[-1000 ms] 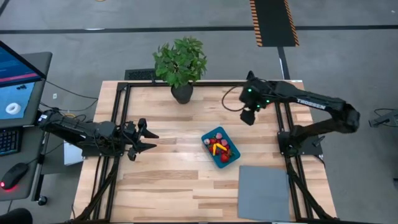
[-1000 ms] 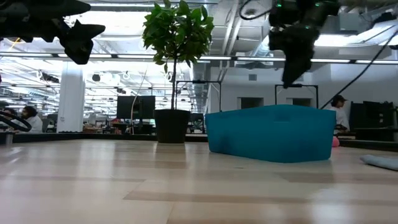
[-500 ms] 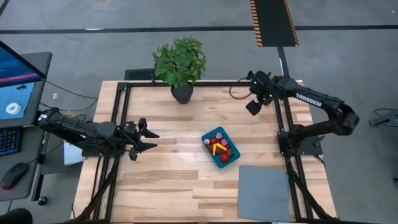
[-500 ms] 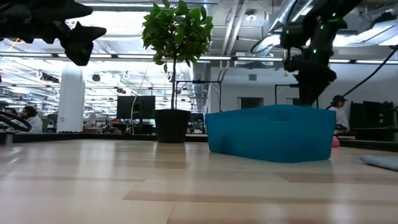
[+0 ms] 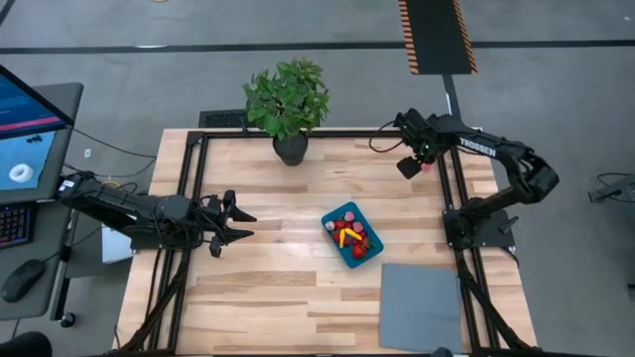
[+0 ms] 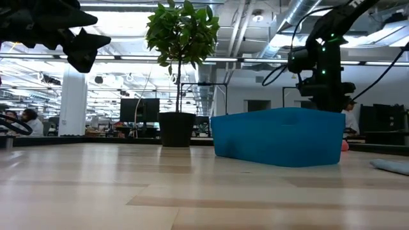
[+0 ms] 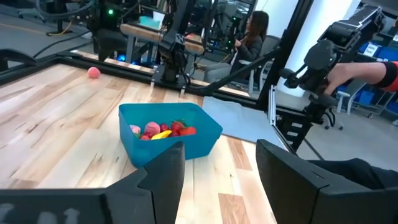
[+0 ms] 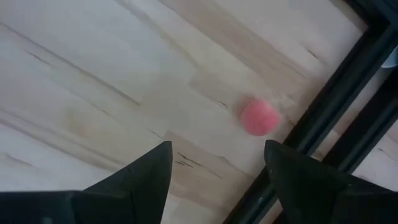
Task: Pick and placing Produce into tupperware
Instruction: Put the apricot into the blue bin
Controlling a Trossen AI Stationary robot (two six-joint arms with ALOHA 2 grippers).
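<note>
Near the far right corner of the table [image 5: 258, 297], my right tool [image 5: 409, 165] hangs open and empty above a loose pink ball [image 8: 259, 117]. My left tool [image 5: 236, 225] waits open and empty at the left side. Mid-table, the blue tub [image 5: 352, 234] holds the other fruit pieces [image 5: 349, 236].
</note>
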